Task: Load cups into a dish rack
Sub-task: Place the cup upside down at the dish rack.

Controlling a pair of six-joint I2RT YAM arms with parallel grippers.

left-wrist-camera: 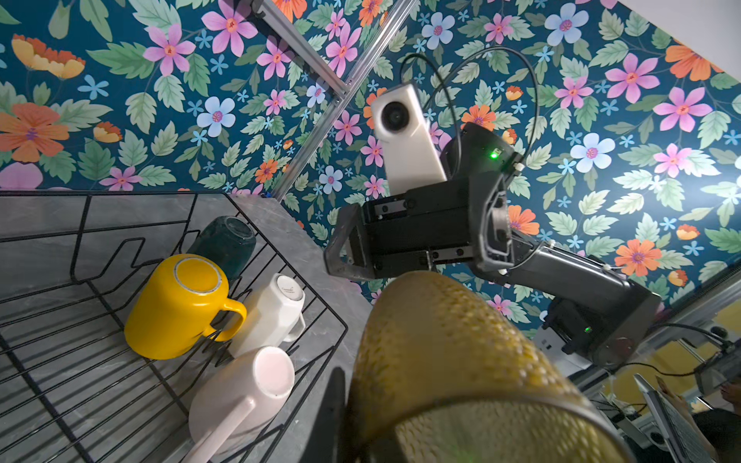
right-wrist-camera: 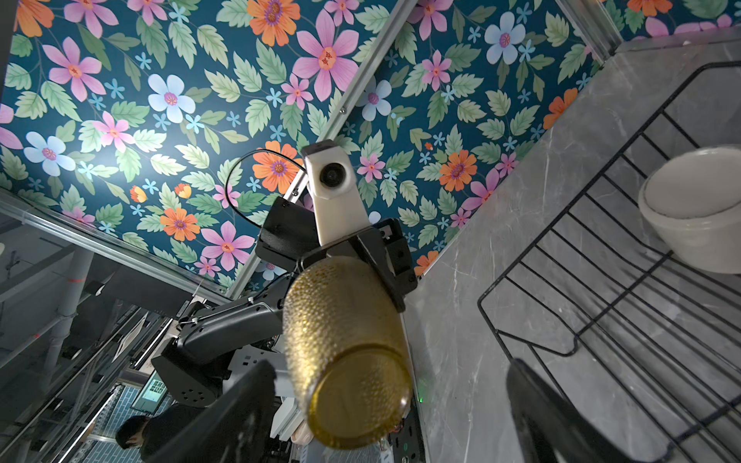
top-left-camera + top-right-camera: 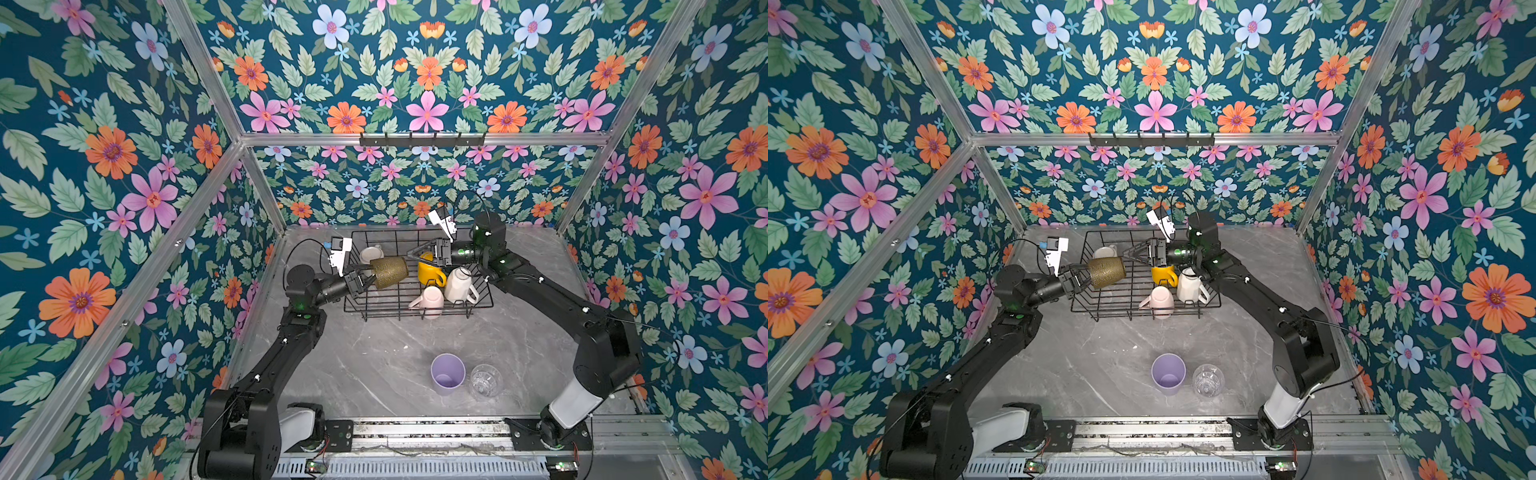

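Left gripper (image 3: 369, 280) is shut tight on the brown glass (image 3: 388, 272), pinching 1 end of it. It holds the glass on its side, up over the part of the dish rack (image 3: 386, 301) nearest the left arm, not down in it. The right gripper (image 3: 415, 253) is wide open with nothing in it. It is over the middle of the rack and points at the free end of the glass, just beside it.

I think the step in hand is getting this glass into the rack, and it looks like a pass from 1 arm to the other. Next, the open fingers need to go around the free end and close before the left side lets go. The glass is round and bumpy, so it could slip.

5 cups sit in the rack: a yellow mug (image 3: 432, 274), a white mug (image 3: 457, 286) and a pink mug (image 3: 430, 301), all bottom up, plus a cream cup (image 3: 370, 253) and a green mug (image 1: 224, 244). 2 wait on the table (image 3: 374, 353), well in front of the rack: a lilac cup (image 3: 446, 374) and a clear glass (image 3: 485, 380).

The green mug shows only in the left wrist view. The left fingers are mostly hidden by the glass. I cannot tell if the right fingers touch it.
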